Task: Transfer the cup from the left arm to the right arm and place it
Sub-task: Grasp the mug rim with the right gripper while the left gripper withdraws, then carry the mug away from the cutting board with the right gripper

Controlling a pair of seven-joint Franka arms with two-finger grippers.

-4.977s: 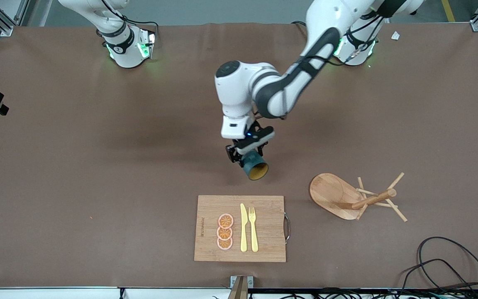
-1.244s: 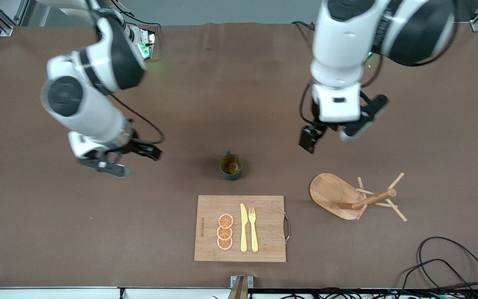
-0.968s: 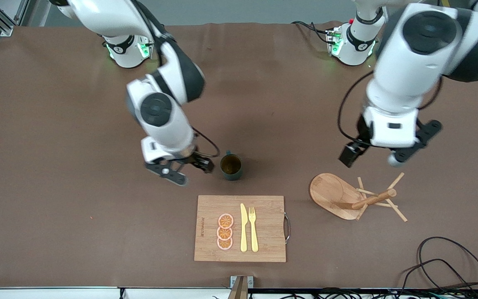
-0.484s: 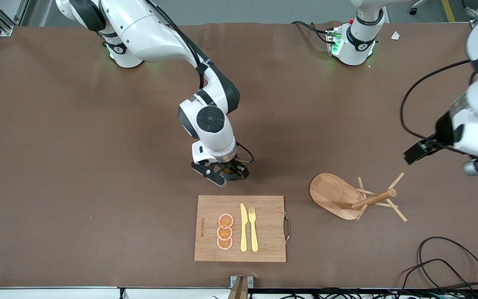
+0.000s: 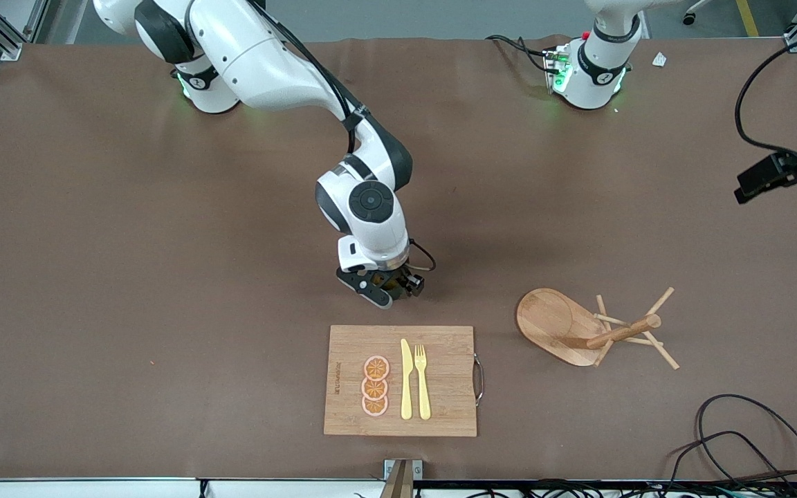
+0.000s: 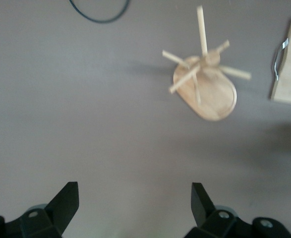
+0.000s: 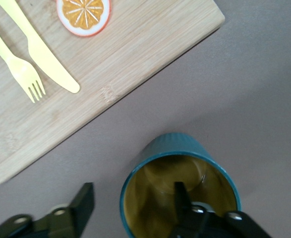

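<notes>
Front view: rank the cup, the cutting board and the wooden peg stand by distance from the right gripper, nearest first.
1. cup: at the right gripper, one finger inside its rim.
2. cutting board: just nearer the camera.
3. wooden peg stand: toward the left arm's end.

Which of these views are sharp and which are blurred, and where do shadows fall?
Front view: sharp, and the right arm casts a soft shadow on the table beside the right hand. Left wrist view: soft; the peg stand is blurred, the left hand fairly sharp. Right wrist view: crisp on the cup and the board, with even light.
</notes>
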